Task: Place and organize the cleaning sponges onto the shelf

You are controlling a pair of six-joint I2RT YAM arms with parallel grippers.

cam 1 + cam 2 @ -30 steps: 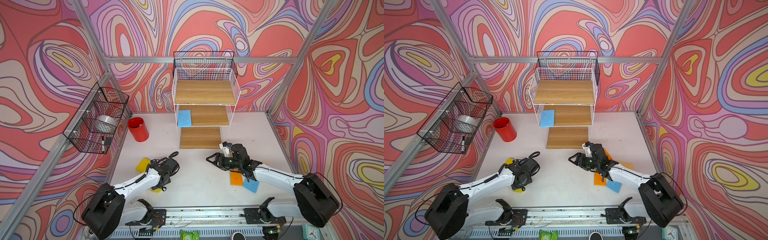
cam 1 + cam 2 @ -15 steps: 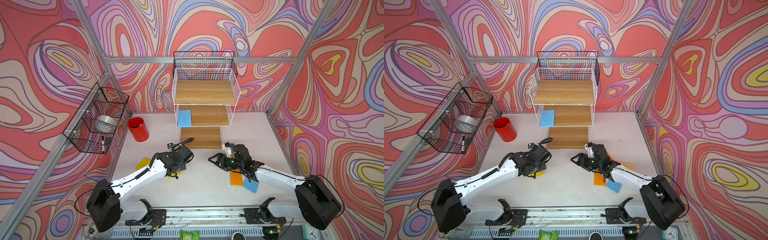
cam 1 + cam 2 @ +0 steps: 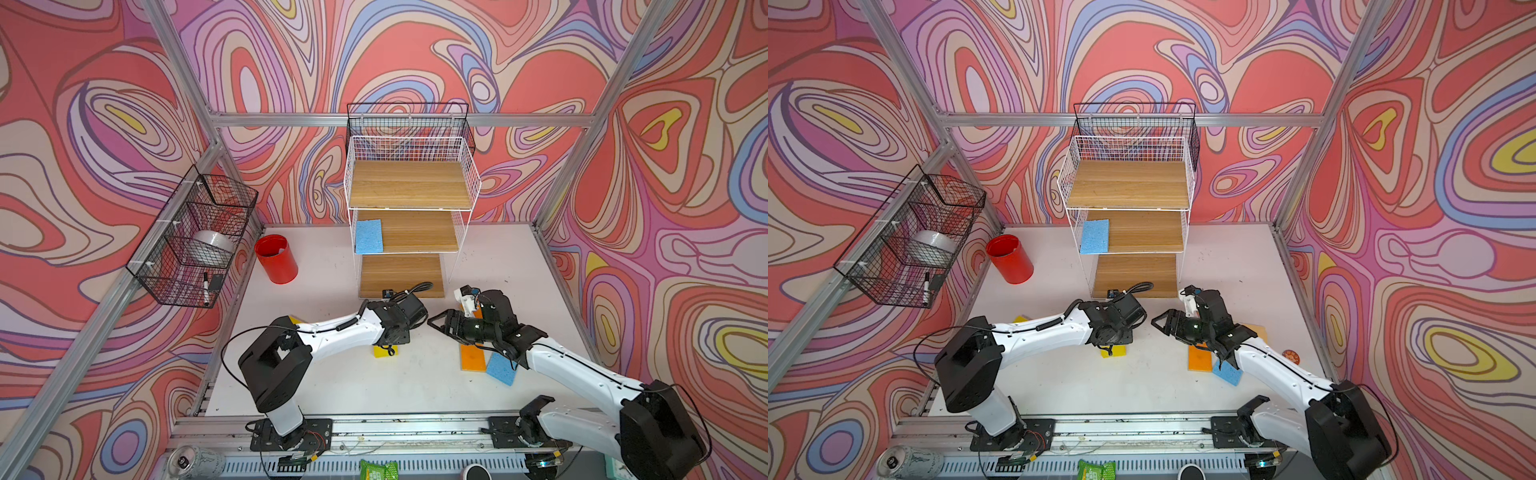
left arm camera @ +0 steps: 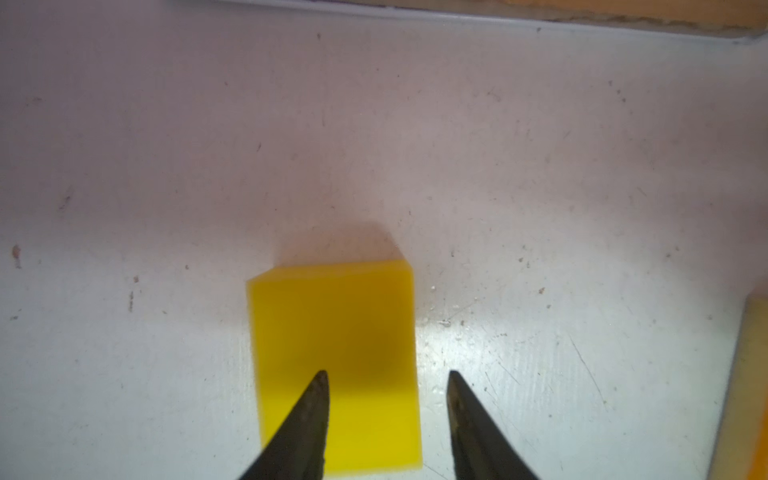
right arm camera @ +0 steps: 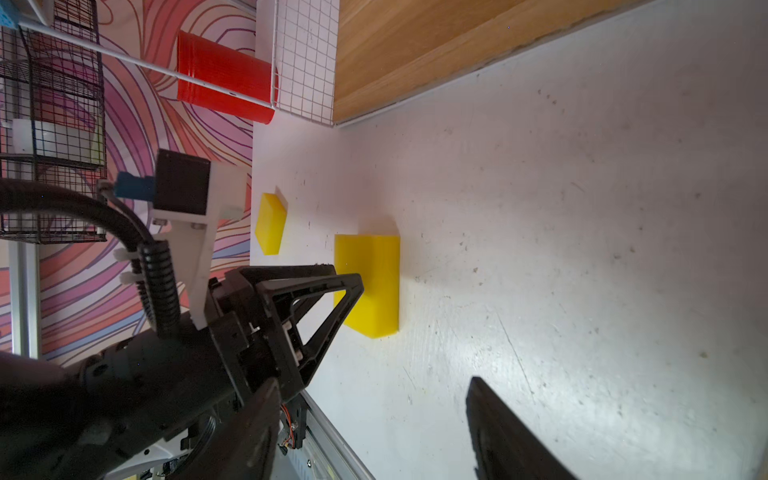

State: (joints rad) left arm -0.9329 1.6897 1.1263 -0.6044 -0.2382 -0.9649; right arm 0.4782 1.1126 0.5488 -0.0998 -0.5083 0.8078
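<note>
The left hand (image 4: 387,374) is opening and releasing the yellow sponge (image 4: 332,324) at the table (image 3: 353,386) centre, having travelled from the left.

Two yellow sponges (image 4: 334,324), two blue sponges (image 3: 368,236), at least two orange sponges (image 3: 472,358), one shelf (image 3: 409,185).

Yellow sponge (image 4: 332,365): matt foam, even face, soft edges. 
Table (image 4: 540,166): white, smooth, faint sheen, scuffed and speckled. 
Shelf (image 3: 409,185): boards of light grained wood, satin; frame of white coated wire. 
Red cup (image 3: 276,259): slight gloss. 
Basket (image 3: 195,232): black wire mesh.
</note>
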